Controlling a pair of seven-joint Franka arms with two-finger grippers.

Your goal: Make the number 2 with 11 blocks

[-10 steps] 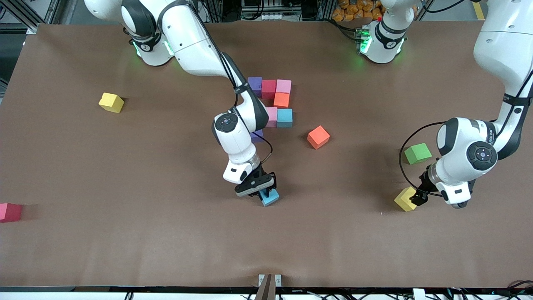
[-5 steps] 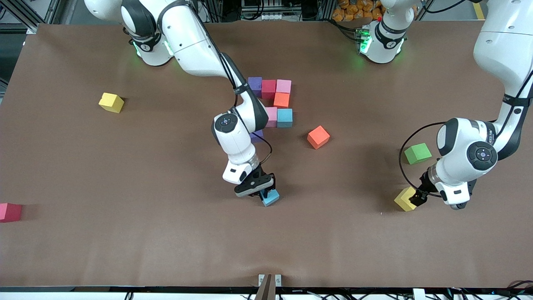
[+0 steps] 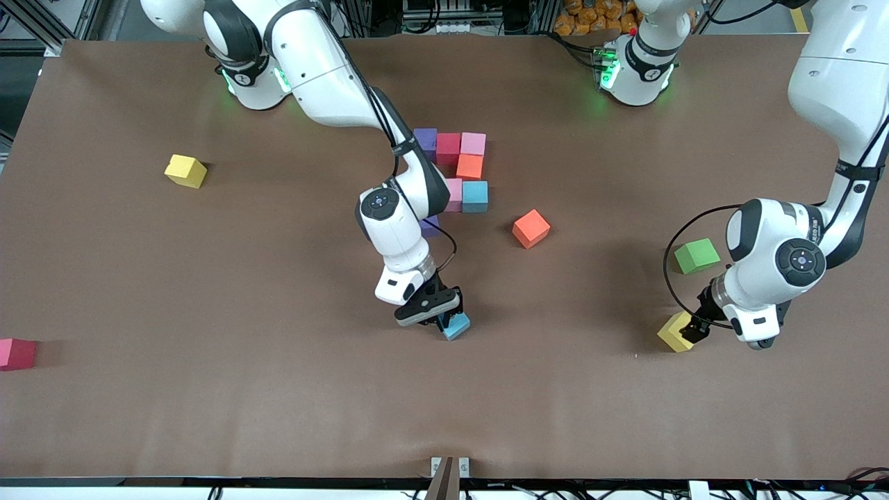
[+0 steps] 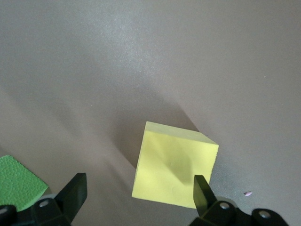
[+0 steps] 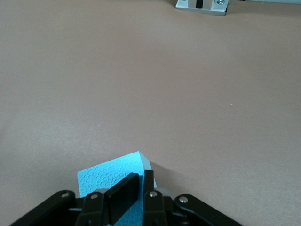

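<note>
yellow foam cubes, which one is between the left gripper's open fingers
The yellow foam cube at the left arm's end, near the green cube; the left gripper straddles it. The other yellow cube sits alone.

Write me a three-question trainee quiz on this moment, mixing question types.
1. True or false: the right gripper is shut on a light blue block.
2. What is the open left gripper poised at? A. the green cube B. a yellow block C. an orange block
3. Which loose block lies nearest the partly built number 2?

Key
1. True.
2. B, the yellow block; the green cube sits apart.
3. The orange block.
</note>
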